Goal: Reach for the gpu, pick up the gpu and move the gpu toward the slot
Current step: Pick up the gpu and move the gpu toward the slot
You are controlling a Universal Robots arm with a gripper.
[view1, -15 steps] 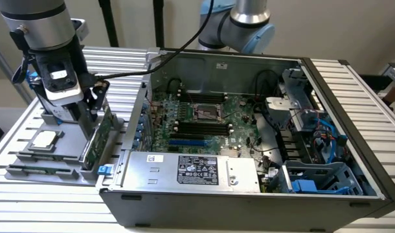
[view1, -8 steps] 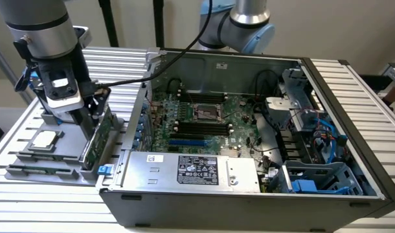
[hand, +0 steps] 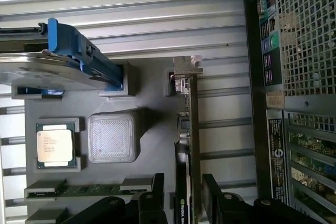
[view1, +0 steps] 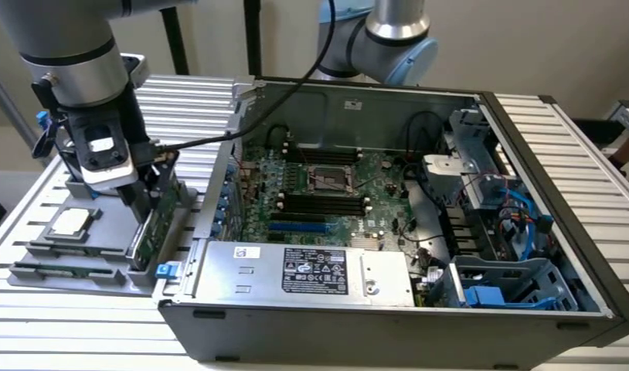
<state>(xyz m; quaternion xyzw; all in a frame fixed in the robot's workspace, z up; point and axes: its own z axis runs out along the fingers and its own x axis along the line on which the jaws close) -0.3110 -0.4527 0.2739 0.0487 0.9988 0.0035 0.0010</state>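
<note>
Your gripper (hand: 184, 178) has its two fingers spread astride the one gpu (hand: 192, 129), which stands on edge in the grey tray (hand: 155, 135), near one CPU (hand: 54, 145), two memory sticks (hand: 79, 188) and one hard drive (hand: 52, 70).

A big table (view1: 562, 154) made of long silver metal strips with thin grooves between them carries everything. In the wrist view the same shiny strips (hand: 131, 9) run side by side.

Two things lie right on the table. One is a large dark grey metal computer box (view1: 397, 325). It lies on its side with the open side up. Its back wall with small holes (hand: 304, 35) shows in the wrist view.

The other is a flat grey plastic tray (view1: 108, 209) (hand: 152, 145). It sits just beside the box, on the exterior view's left.
</note>
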